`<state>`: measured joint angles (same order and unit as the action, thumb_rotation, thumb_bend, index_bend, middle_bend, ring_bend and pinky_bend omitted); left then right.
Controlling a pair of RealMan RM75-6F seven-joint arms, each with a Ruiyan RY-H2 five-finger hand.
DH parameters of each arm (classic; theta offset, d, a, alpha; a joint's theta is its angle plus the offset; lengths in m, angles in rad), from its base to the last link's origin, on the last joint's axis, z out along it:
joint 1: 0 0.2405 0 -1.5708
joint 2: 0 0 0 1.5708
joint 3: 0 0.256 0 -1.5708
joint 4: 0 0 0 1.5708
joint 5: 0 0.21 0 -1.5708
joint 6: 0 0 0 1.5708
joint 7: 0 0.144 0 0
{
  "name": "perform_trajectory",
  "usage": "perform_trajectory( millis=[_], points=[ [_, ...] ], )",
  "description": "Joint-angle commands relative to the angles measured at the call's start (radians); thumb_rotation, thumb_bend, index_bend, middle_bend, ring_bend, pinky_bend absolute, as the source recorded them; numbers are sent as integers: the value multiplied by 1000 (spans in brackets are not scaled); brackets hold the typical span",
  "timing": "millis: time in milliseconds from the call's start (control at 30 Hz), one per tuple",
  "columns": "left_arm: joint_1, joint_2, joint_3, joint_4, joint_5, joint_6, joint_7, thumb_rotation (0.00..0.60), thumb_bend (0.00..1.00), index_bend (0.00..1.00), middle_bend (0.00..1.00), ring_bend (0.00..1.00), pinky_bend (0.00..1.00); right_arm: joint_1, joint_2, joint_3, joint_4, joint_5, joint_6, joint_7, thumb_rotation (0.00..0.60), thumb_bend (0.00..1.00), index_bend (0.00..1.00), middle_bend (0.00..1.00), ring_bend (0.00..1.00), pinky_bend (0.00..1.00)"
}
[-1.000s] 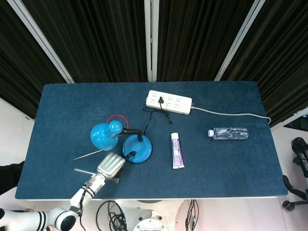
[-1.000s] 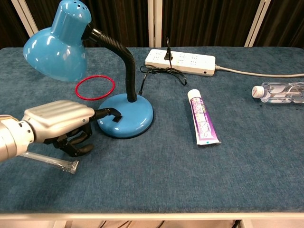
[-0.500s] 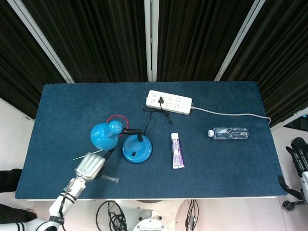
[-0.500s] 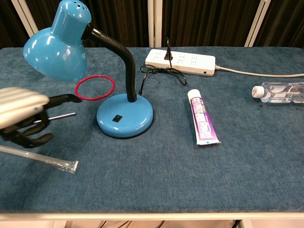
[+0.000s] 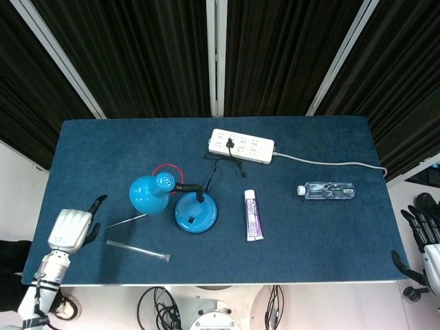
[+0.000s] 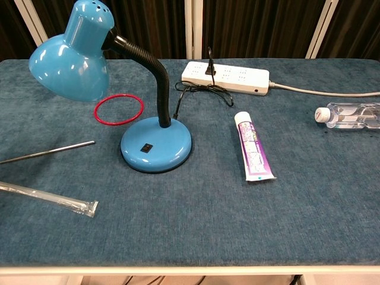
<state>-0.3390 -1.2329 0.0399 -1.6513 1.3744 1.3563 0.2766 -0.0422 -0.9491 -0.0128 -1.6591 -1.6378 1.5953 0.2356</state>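
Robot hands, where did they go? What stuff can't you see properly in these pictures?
- Left hand: shows only in the head view, outside the chest view's frame.
- Right hand: cut off by the head view's right edge.
- Toothpaste tube: its print is too small to read in either view.
- Thin metal rod: its far end runs off the chest view's left edge.
- Red ring: partly hidden by the blue lamp in the head view.

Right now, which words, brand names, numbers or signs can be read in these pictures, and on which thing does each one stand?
No text can be read.
Purple and white toothpaste tube: has print, too blurred to read.
Clear plastic water bottle: label not legible.
White power strip: markings too small to read.
Blue desk lamp: no lettering visible.
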Motion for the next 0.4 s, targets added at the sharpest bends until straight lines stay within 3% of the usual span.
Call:
perform_trajectory(
  millis=[33, 67, 100, 167, 400],
  points=[
    [49, 58, -16, 16, 67, 84, -114, 600, 305, 139, 373, 335, 549, 2, 0, 0, -4, 1, -3, -5, 600, 326, 0, 0, 0, 0],
    [55, 74, -16, 9, 70, 90, -117, 600, 283, 130, 271, 222, 439, 3, 1, 0, -6, 1, -5, -7, 600, 327, 0, 0, 0, 0],
    [62, 93, -17, 0, 73, 99, -110, 600, 259, 115, 142, 93, 250, 5, 2, 0, -8, 1, -7, -11, 600, 327, 0, 0, 0, 0],
    [75, 114, -20, -15, 75, 117, -95, 600, 241, 98, 15, 0, 8, 7, 3, 2, -12, 3, -9, -14, 600, 327, 0, 0, 0, 0],
    [117, 171, -2, -56, 107, 137, -108, 600, 240, 81, 1, 0, 0, 20, -7, 1, -17, 1, -30, -27, 600, 327, 0, 0, 0, 0]
  ],
)
